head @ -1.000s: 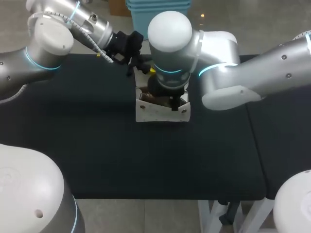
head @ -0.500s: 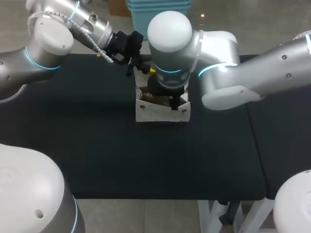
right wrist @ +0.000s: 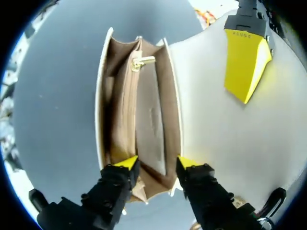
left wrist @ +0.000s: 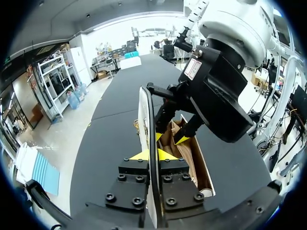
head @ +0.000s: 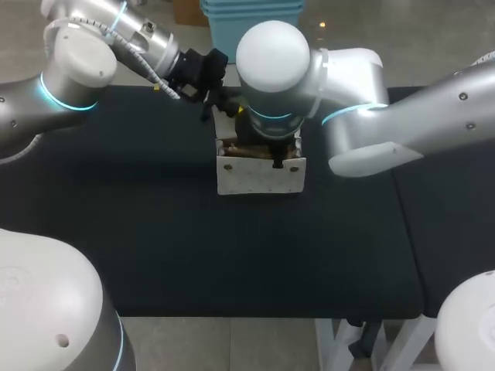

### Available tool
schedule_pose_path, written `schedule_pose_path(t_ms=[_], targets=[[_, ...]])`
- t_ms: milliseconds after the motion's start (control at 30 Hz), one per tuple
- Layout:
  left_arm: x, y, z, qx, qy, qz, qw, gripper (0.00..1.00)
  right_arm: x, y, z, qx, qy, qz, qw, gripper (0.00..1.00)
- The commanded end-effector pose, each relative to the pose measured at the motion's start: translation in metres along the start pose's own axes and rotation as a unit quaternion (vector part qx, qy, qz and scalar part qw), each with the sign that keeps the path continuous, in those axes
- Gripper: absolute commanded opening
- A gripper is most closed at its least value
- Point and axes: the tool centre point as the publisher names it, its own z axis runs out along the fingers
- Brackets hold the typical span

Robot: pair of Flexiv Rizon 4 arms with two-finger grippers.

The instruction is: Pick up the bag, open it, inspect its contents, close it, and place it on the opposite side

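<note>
Black table (head: pixel 155 232) holds one bag (head: pixel 259 176): left tool (left wrist: pixel 149 154) pinches its flap (left wrist: pixel 144 110), right tool (right wrist: pixel 157 163) spread over it.

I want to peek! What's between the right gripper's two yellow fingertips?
Between the tips of the right gripper lies tan lining of the open bag; the right wrist view shows it.

Bag (head: pixel 259 176) front face more upright and squarer than before, right arm (head: pixel 363 116) slightly rightward.
</note>
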Motion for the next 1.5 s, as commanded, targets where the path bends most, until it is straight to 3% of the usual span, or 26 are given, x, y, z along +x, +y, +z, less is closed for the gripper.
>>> schedule_pose_path(t_ms=[33, 133, 400, 633, 867, 1167, 1500], targets=[[0.001, 0.002, 0.001, 0.002, 0.001, 0.001, 1.000, 0.00, 0.001, -0.004, -0.013, -0.002, -0.017, 0.002, 1.000, 0.00], [0.001, 0.002, 0.001, 0.002, 0.001, 0.001, 1.000, 0.00, -0.003, -0.005, -0.026, -0.005, -0.036, 0.005, 0.999, 0.00], [0.004, -0.005, -0.004, 0.005, -0.008, -0.002, 1.000, 0.00, -0.017, -0.011, -0.088, -0.012, -0.129, 0.012, 0.991, 0.00], [0.004, -0.015, -0.011, 0.022, 0.000, -0.028, 0.999, 0.00, -0.010, -0.018, -0.121, -0.018, -0.173, 0.023, 0.984, 0.00], [-0.019, 0.001, 0.007, 0.024, 0.020, -0.050, 0.998, 0.00, 0.005, -0.020, -0.122, -0.020, -0.172, 0.023, 0.985, 0.00], [-0.031, 0.038, 0.032, -0.016, 0.024, -0.071, 0.997, 0.00, 0.017, -0.019, -0.115, -0.022, -0.158, 0.022, 0.987, 0.00], [-0.013, 0.053, 0.043, 0.008, 0.011, -0.025, 1.000, 0.00, 0.027, -0.010, -0.106, -0.034, -0.152, 0.015, 0.988, 0.00]])
